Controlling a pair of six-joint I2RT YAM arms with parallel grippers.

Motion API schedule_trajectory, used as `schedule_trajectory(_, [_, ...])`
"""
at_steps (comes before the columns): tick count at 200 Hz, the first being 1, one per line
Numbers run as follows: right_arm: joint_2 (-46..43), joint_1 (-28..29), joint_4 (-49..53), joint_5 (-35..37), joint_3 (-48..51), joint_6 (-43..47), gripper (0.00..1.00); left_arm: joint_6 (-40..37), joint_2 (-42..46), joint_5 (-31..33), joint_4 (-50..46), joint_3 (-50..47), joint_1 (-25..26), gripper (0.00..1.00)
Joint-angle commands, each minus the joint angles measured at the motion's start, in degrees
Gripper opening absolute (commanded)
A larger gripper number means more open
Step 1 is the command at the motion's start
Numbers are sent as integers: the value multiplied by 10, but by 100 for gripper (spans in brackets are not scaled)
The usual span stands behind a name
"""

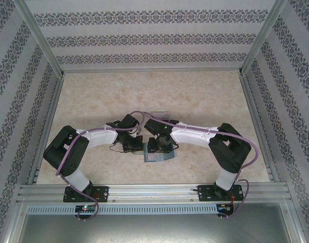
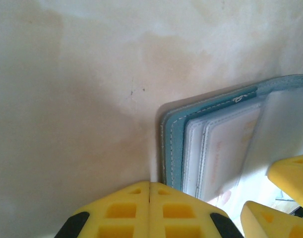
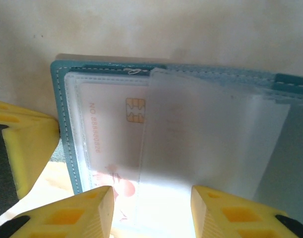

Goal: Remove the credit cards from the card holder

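While both arms meet over the open card holder (image 1: pixel 158 156) on the worktop (image 1: pixel 93 101), the pulling-out step looks barely begun. At the left wrist, the left gripper (image 2: pixel 150 210) is clenched empty, the teal holder just right of it. At the right wrist, the right gripper (image 3: pixel 151 213) stands released over a clear sleeve (image 3: pixel 206 134). A pale chip card (image 3: pixel 111 134) sits pocketed ahead-left, likely needing a pinch at its edge.

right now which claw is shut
The left claw: its yellow fingers press together with no gap, at the edge of the teal card holder. On the right claw the fingers stand apart over the clear sleeves.
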State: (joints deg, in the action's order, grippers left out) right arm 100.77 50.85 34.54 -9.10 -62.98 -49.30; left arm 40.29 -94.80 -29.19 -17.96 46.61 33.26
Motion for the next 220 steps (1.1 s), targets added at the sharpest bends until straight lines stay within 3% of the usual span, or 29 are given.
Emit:
schedule_trajectory(1, [11, 9, 50, 42, -23, 14, 48, -5, -11, -3, -20, -13, -1, 0])
schedule_trajectory(65, [14, 13, 93, 79, -39, 21, 54, -5, -13, -4, -20, -12, -1, 0])
schedule_trajectory(145, [3, 13, 123, 109, -37, 28, 49, -4, -13, -4, -20, -11, -1, 0])
schedule_trajectory(220, [24, 13, 177, 152, -51, 46, 52, -7, -14, -4, -23, -10, -1, 0])
